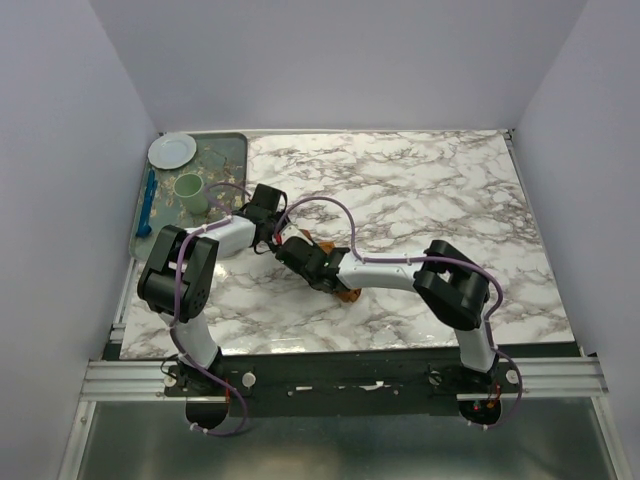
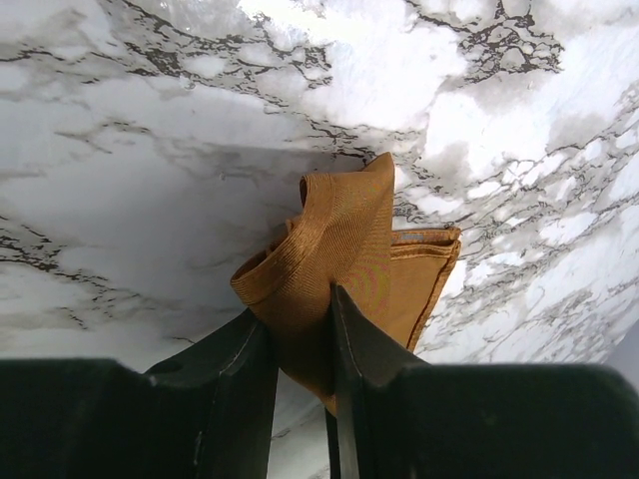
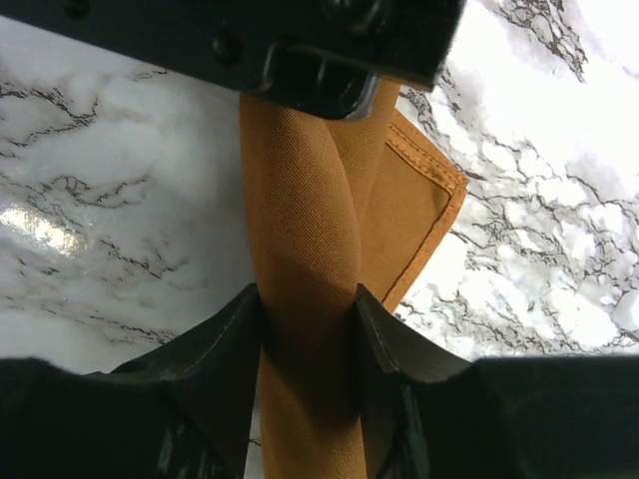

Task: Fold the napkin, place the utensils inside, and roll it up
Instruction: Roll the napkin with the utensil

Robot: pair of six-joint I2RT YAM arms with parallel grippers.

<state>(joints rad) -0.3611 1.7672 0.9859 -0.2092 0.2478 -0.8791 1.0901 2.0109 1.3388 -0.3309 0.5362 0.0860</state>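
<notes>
Holding one napkin (image 2: 349, 239) are two tools: left tool (image 2: 300, 311), right tool (image 3: 307, 299).

The surface (image 1: 430, 190) is white marble-patterned with grey-brown veining and extends on every side of the left tool (image 1: 274, 233) and the right tool (image 1: 292, 250). Pale lavender walls (image 1: 60, 140) enclose it to the left, to the right and beyond both tools. An aluminium rail (image 1: 350, 375) borders the edge behind them. A glare patch (image 3: 40, 225) lies beside the right tool.

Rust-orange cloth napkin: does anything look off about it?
Yes. The rust-orange cloth napkin is a loose twisted bundle pinched by the left gripper and right gripper, a flat hemmed corner sticking out sideways.
</notes>
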